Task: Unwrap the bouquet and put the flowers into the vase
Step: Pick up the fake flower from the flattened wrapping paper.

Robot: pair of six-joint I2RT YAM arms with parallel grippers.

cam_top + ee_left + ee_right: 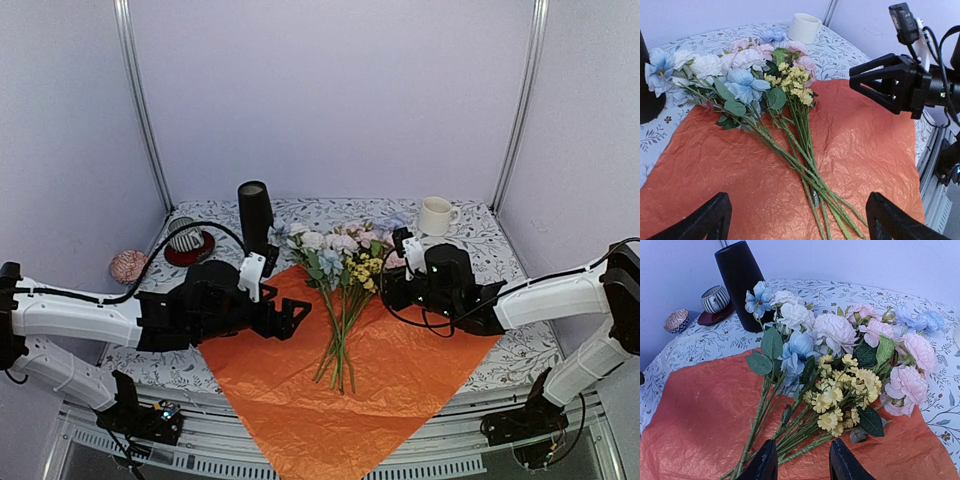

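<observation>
The bouquet lies opened out: its orange sheet [400,380] is spread flat on the table, and the flowers [340,270] rest loose on it, heads toward the back and green stems [800,150] fanned toward the front. The black vase [254,212] stands upright at the back left, just beyond the blue and white blooms [790,315]. My left gripper [799,220] is wide open, well above the sheet left of the stem ends, empty. My right gripper [801,460] is open at the right of the bunch. Nothing is between its fingers.
A white mug [434,215] stands at the back right. A striped cup on a red saucer [184,238] and a small patterned bowl [128,266] sit at the far left. The sheet's front corner hangs over the table's near edge [320,450].
</observation>
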